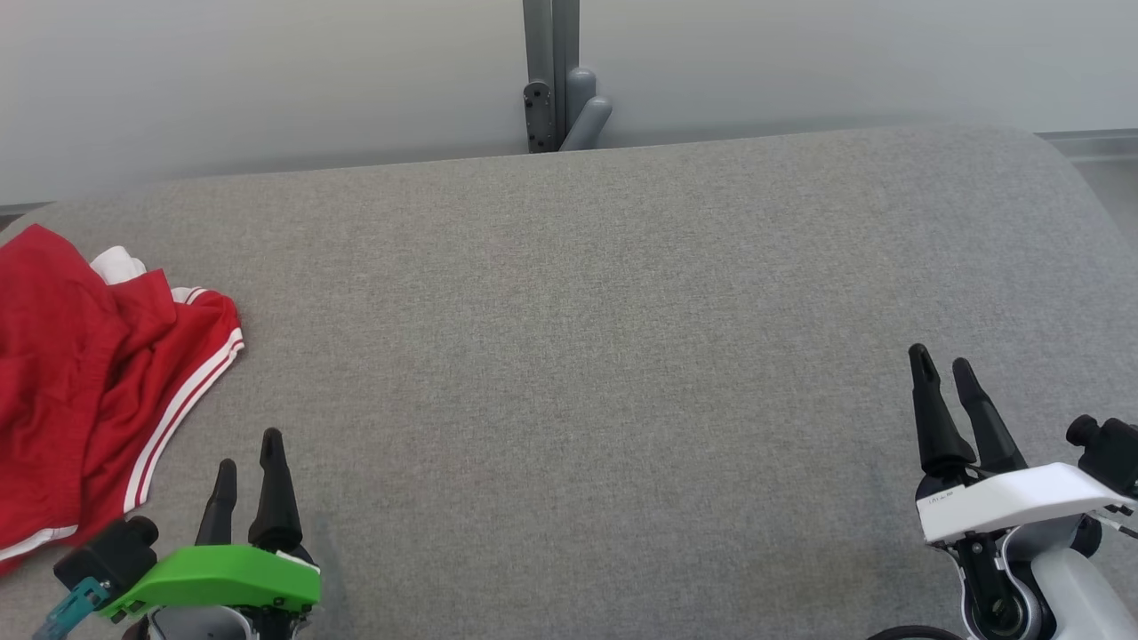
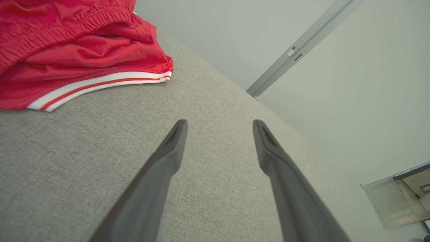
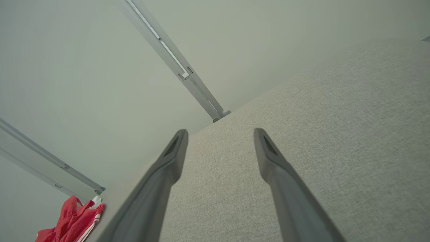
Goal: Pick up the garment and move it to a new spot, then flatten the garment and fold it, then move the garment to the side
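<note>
The garment (image 1: 84, 373) is a pair of red shorts with white stripes along the hem, lying crumpled at the left edge of the grey padded table (image 1: 578, 356). In the left wrist view the garment (image 2: 74, 50) fills the upper left; in the right wrist view the garment (image 3: 75, 220) is small at the lower left. My left gripper (image 1: 249, 453) hovers open just right of the garment's near hem, nothing between its fingers (image 2: 174, 144). My right gripper (image 1: 942, 369) stands open over bare fabric at the lower right, far from the garment, with its fingers (image 3: 176, 151) apart.
A grey metal post (image 1: 551, 76) with a bracket rises behind the table's far edge against a pale wall. The table's far edge curves down at both ends. A pale cabinet corner (image 2: 396, 195) shows beyond the table in the left wrist view.
</note>
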### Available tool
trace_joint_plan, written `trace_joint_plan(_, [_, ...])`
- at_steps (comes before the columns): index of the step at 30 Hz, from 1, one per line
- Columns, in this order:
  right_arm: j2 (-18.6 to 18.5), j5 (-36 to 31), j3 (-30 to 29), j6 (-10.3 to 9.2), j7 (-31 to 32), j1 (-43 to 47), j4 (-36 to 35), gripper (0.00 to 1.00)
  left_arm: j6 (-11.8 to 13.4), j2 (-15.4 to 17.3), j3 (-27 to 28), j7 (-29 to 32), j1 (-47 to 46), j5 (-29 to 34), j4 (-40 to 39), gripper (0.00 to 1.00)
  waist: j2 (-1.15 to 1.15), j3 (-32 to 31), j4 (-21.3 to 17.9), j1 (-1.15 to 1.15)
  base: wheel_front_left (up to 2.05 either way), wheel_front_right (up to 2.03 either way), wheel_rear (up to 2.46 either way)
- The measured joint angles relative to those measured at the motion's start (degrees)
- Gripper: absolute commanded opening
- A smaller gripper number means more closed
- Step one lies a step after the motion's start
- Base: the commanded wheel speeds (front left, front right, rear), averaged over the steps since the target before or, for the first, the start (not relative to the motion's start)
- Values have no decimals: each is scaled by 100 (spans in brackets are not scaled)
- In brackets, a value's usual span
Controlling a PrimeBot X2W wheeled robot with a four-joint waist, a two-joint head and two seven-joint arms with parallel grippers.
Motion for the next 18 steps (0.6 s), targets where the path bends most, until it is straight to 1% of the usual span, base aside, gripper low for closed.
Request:
trace_joint_plan(9, [125, -913, -194, 0, -9, 32, 66, 100, 64, 75, -11, -164, 90, 795, 70, 100, 0, -5, -6, 0, 0, 0, 0])
trace_joint_plan(15, [185, -1444, -278, 0, -24, 68, 111, 100, 93, 122, -57, -268, 129, 1233, 32, 100, 0, 0, -1, 0, 0, 0, 0])
trace_joint_plan(18, [197, -1602, -312, 0, -24, 69, 120, 100, 94, 127, -90, -298, 141, 1345, 14, 100, 0, 3, 6, 0, 0, 0, 0])
